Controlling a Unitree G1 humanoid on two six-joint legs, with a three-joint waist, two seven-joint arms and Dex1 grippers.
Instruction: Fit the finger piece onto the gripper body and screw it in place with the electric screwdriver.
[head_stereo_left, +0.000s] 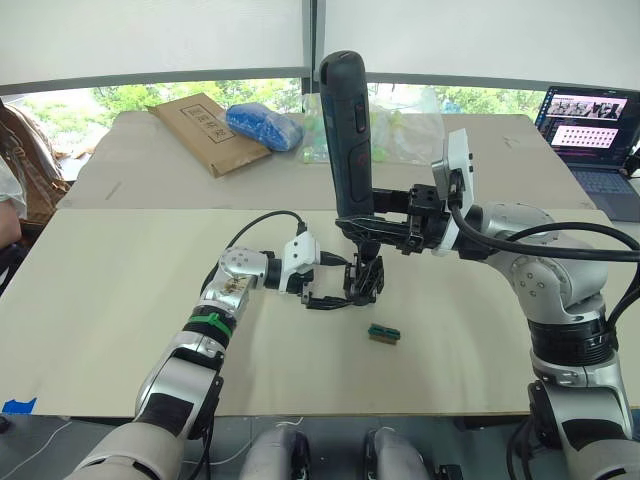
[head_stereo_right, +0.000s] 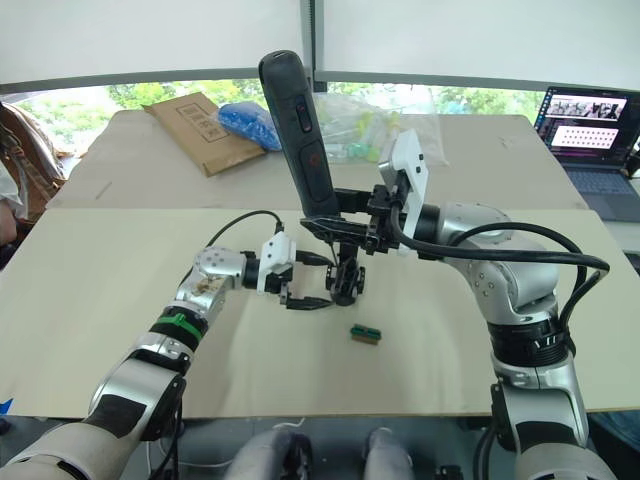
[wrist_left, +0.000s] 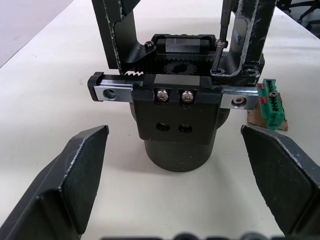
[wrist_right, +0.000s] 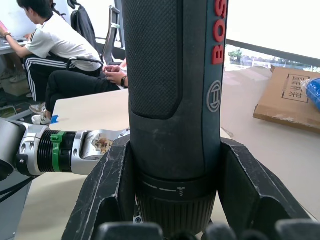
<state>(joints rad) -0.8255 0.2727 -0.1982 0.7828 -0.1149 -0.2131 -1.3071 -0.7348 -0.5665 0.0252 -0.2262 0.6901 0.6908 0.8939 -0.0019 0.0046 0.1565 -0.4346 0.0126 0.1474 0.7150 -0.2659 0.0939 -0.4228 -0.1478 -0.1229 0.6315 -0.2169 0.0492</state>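
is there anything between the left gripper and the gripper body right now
Nothing visible does. In the left wrist view the left gripper is open, with the gripper body standing directly ahead between its fingers over bare table. The small green block sits off to one side, behind.

Right gripper (head_stereo_left: 385, 215) clamps the long upright black electric screwdriver (head_stereo_left: 345, 130) above the small black gripper body (head_stereo_left: 363, 280)

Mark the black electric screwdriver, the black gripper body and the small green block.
Black cylindrical electric screwdriver (head_stereo_left: 345, 130): left eye view, on its handle.
Black gripper body with round base (wrist_left: 172, 127): left wrist view, on its front block.
Small green block (head_stereo_left: 383, 334): left eye view, on its top face.
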